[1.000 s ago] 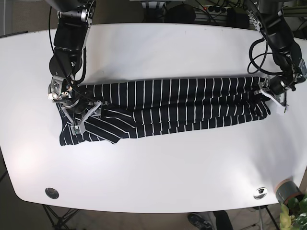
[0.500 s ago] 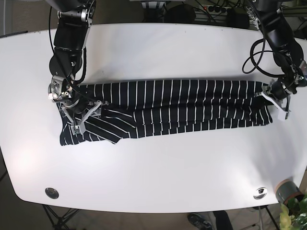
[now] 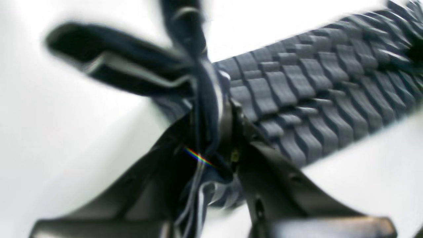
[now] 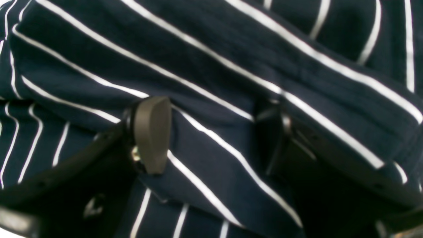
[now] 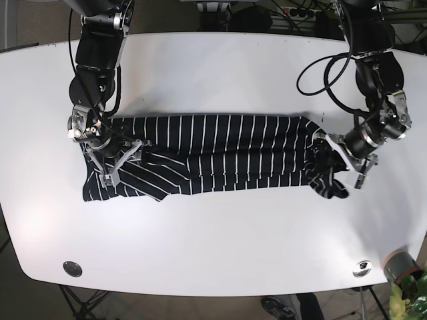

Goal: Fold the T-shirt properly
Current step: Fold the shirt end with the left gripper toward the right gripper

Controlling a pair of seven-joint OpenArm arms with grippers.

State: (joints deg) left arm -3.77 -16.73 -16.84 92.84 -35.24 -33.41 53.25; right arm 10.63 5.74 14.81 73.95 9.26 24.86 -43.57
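Left wrist view, though blurred, shows the left gripper [image 3: 214, 132] with its jaws pinched together on a bunch of the shirt [image 3: 314, 99], the striped cloth trailing away to the right. In the base view that gripper [image 5: 340, 160] sits at the shirt's [image 5: 220, 150] right end, where the hem is gathered and lifted into a dark fold [image 5: 327, 177] near the table's [image 5: 220, 247] right side. The right gripper [image 4: 211, 138] rests with jaws apart on the cloth, apparently pressing rather than pinching; in the base view it [image 5: 117, 163] is at the left end. The step in hand looks like the lengthwise fold, right end carried toward the left. The next move calls for carrying the hem across low and level, then laying it down near the middle of the cloth. The right gripper sits clear of where the hem should land and can stay put. A round fitting [image 5: 362, 269] and a roll [image 5: 399, 265] lie at the near right corner, close together.
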